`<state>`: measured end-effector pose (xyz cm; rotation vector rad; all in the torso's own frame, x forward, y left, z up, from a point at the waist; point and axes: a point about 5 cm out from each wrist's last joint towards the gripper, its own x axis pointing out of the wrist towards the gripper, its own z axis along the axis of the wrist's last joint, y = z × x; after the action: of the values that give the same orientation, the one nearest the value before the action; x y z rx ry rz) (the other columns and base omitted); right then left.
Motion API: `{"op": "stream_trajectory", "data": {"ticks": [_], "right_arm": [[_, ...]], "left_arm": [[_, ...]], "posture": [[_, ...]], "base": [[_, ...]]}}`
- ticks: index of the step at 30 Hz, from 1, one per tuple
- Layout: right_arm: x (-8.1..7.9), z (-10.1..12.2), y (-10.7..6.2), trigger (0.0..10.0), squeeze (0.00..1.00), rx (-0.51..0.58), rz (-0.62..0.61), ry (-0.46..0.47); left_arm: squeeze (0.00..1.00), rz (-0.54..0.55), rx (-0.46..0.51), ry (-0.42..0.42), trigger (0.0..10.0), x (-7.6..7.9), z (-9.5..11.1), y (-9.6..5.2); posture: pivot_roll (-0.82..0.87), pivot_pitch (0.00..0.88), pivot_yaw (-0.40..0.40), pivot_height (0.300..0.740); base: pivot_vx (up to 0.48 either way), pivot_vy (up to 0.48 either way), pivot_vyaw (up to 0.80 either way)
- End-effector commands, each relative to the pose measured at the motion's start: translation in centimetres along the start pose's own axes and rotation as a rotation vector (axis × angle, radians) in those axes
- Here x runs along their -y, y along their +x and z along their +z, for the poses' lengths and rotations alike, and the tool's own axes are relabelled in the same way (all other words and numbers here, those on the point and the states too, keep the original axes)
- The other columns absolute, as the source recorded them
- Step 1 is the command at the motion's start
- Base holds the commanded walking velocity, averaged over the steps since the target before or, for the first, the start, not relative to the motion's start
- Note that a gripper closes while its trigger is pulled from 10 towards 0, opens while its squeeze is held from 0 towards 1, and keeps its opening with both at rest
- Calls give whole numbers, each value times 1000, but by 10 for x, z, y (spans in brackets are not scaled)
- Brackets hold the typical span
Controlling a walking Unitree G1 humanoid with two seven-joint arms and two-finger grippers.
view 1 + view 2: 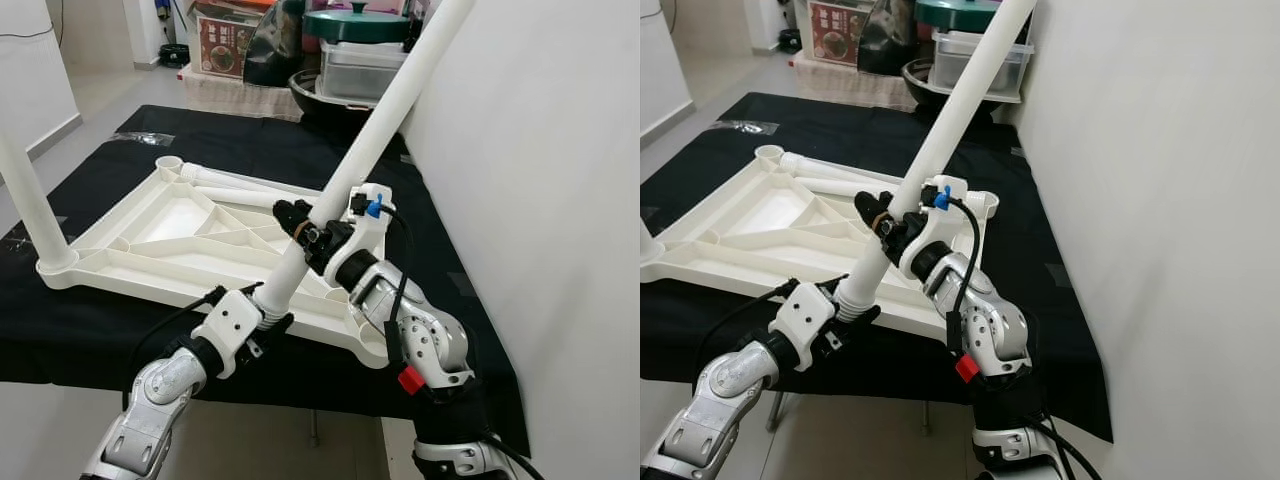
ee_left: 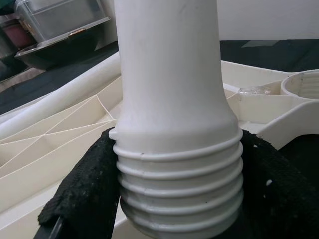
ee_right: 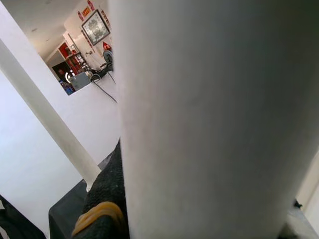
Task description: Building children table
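Closest in, left gripper (image 1: 262, 318) squeezing the ridged screw end of a long white table leg (image 1: 375, 135). Higher up that slanting leg, right gripper (image 1: 305, 228) clamped around it too. Below both, white table top (image 1: 160, 235) lying upside down on black cloth (image 1: 420, 260), one leg (image 1: 28, 195) already standing at near left corner.

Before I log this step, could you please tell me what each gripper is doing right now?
Left gripper: shut on the table leg, at its threaded end.
Right gripper: shut on the same table leg, higher up.
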<state>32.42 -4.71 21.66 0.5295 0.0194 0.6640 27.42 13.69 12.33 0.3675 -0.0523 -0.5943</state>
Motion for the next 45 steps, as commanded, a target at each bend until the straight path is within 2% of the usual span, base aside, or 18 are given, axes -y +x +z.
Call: {"op": "stream_trajectory", "data": {"ticks": [1,7,8,15,16,20,24,26,30,32,34,35,36,38,39,40,42,45], "right_arm": [[-10,2,7,0,0,16,22,17],[-9,3,7,0,0,19,21,12],[-9,4,7,0,0,25,21,15],[-5,13,7,0,0,48,14,3],[-4,14,7,0,0,51,12,6],[-3,18,6,0,0,64,15,6],[9,42,7,0,0,126,-39,-36],[30,77,8,0,0,220,-177,-159],[48,95,6,0,0,263,-313,-254],[75,108,-2,0,0,283,-533,-409],[75,108,-2,0,0,283,-533,-409],[86,110,-5,0,0,273,-622,-515],[86,110,-5,0,0,273,-622,-515],[96,96,-5,0,0,210,-691,-806],[96,96,-5,0,0,210,-691,-806],[99,88,-5,0,0,184,-694,-922],[99,88,-5,0,0,184,-694,-922],[105,60,-4,0,0,99,-686,-1074]], "left_arm": [[0,-16,0,5,10000,3,-1,1],[0,-5,-54,-64,10000,2,-7,-1],[1000,14,-77,-73,10000,-1,-11,-3],[1000,49,-138,-45,10000,-10,-22,-11],[0,49,-133,-39,10000,-11,-22,-12],[0,64,-136,-42,10000,-14,-23,-15],[0,62,-152,-80,10000,-11,-25,-20],[0,38,-154,-140,10000,2,-25,-26],[0,12,-140,-177,10000,16,-21,-28],[0,-23,-109,-228,10000,34,-14,-29],[0,-23,-109,-228,10000,34,-14,-29],[0,-35,-95,-239,10000,42,-10,-29],[0,-35,-95,-239,10000,42,-10,-29],[0,-72,-73,-259,10000,57,1,-32],[0,-72,-73,-259,10000,57,1,-32],[0,-81,-66,-267,10000,62,6,-35],[0,-81,-66,-267,10000,62,6,-35],[0,-98,-61,-300,10000,70,19,-45]], "posture": [[68,0,-106,740],[70,0,-108,740],[69,0,-107,740],[70,0,-107,740],[70,0,-108,740],[71,0,-106,740],[80,0,-109,740],[76,0,-107,740],[78,0,-106,740],[88,1,-110,740],[88,1,-110,740],[89,4,-109,740],[89,4,-109,740],[102,36,-109,740],[102,36,-109,740],[111,54,-109,740],[111,54,-109,740],[125,121,-108,740]], "base": [[0,0,0],[0,0,0],[0,0,0],[0,0,0],[0,0,0],[0,0,0],[0,0,0],[0,0,0],[0,0,0],[0,0,0],[0,0,0],[0,0,0],[0,0,0],[0,0,0],[0,0,0],[0,0,0],[0,0,0],[0,0,0]]}}
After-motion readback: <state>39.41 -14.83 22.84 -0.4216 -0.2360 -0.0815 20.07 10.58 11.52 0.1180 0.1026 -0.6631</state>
